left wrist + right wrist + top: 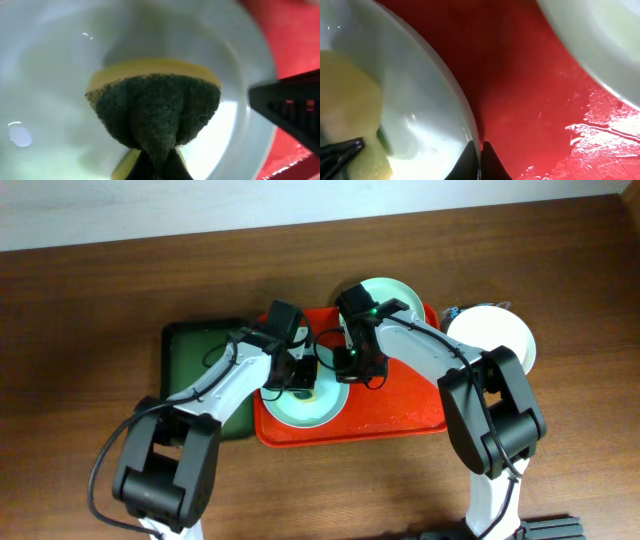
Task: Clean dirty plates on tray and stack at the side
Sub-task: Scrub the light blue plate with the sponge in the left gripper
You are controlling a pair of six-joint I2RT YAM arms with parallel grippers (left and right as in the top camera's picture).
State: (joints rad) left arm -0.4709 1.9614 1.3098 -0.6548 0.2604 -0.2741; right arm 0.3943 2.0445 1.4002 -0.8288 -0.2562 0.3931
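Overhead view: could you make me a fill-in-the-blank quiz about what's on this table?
1. The left gripper presses a ___ onto the mint plate.
2. That plate lies on the ___ tray.
3. The lone plate on the bare table is ___.
4. The smaller tray on the left arm's side is dark ___.
Missing words: sponge; red; white; green.

Mint plate (300, 410) lies on red tray (400, 412).
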